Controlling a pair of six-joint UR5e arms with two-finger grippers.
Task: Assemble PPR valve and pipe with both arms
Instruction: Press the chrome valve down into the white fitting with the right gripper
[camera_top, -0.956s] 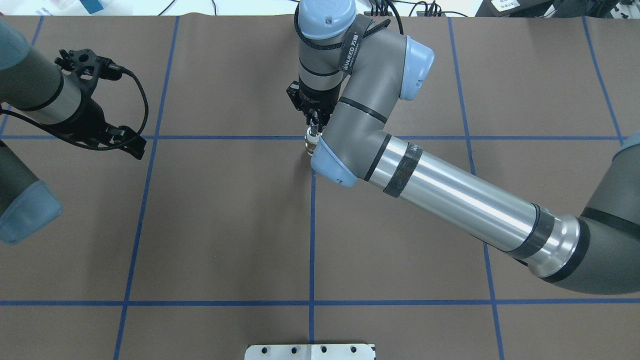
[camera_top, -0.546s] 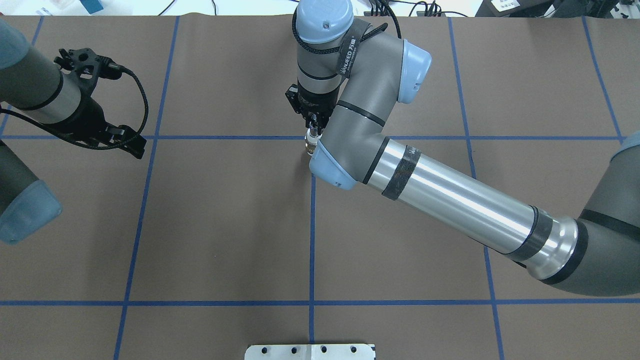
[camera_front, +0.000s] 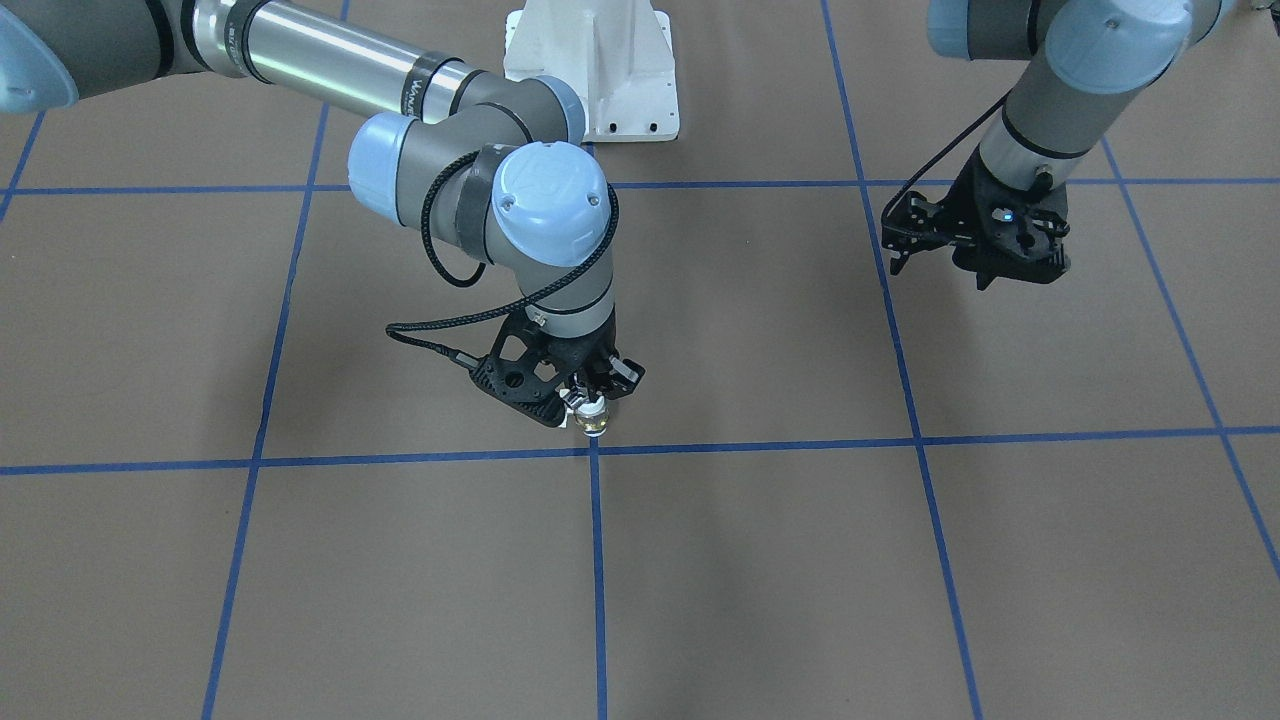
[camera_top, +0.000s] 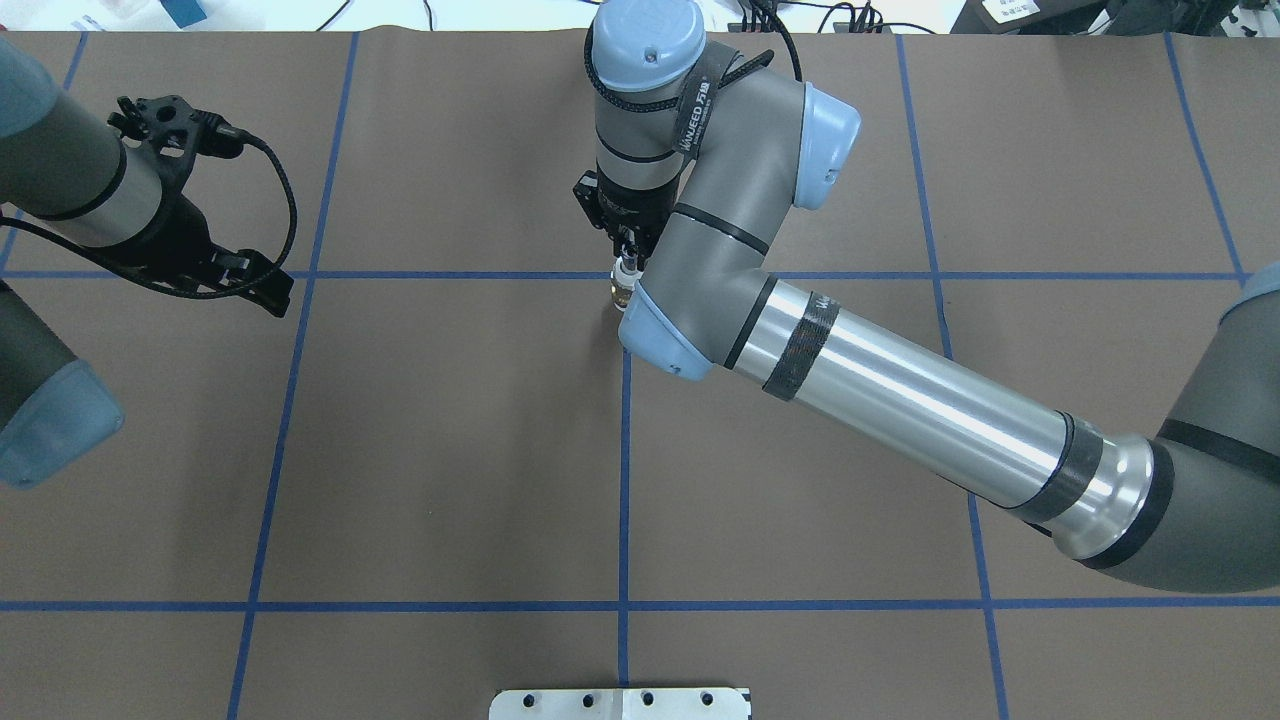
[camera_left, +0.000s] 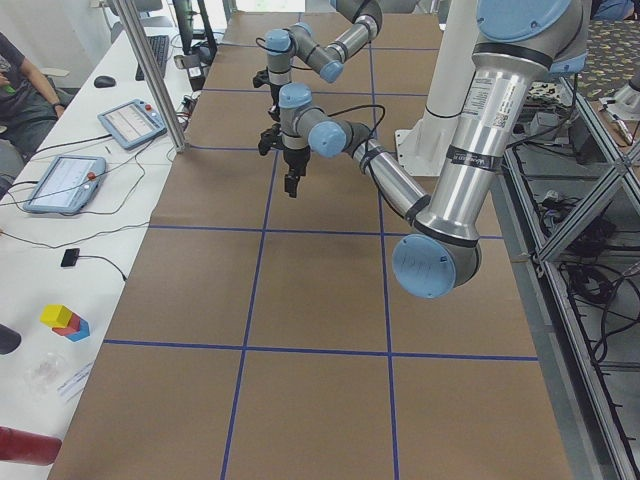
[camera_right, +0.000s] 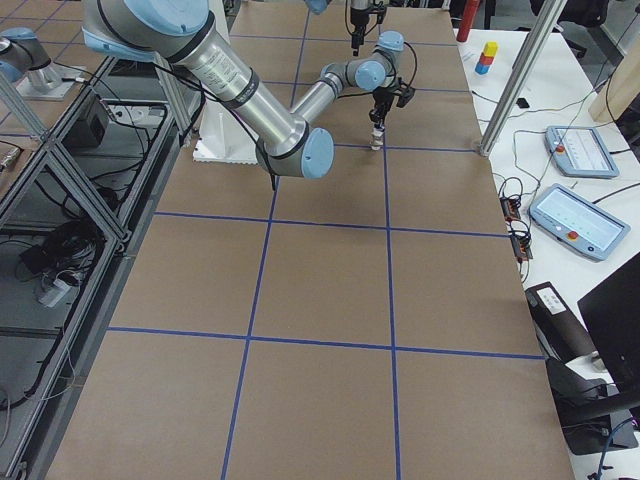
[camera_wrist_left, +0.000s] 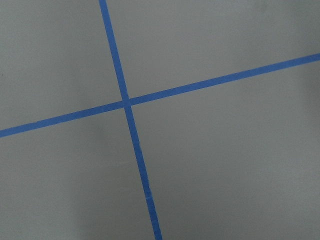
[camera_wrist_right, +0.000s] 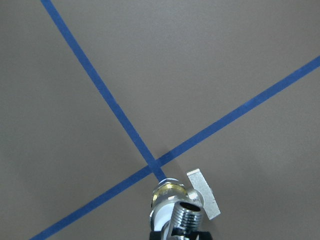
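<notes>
My right gripper (camera_front: 592, 392) points straight down over the middle blue tape cross and is shut on the upper end of the PPR valve (camera_front: 594, 424). The valve hangs upright, its lower end just at the table; I cannot tell if it touches. In the right wrist view the brass middle (camera_wrist_right: 170, 189), the side handle (camera_wrist_right: 204, 201) and a silver threaded end, the pipe (camera_wrist_right: 189, 216), show close by the fingers. In the overhead view the valve (camera_top: 624, 289) sits under the right gripper (camera_top: 627, 254). My left gripper (camera_top: 262, 288) hovers far left, open and empty.
The table is covered with brown paper marked by a blue tape grid (camera_top: 624, 480). The white pedestal base (camera_front: 592, 70) stands at the robot's side. My right forearm (camera_top: 900, 400) stretches across the right half. Tablets and cables lie on a side bench (camera_right: 570, 215).
My right arm's wrist and elbow have shifted slightly; the valve stays at the tape cross. The left arm has not moved.
</notes>
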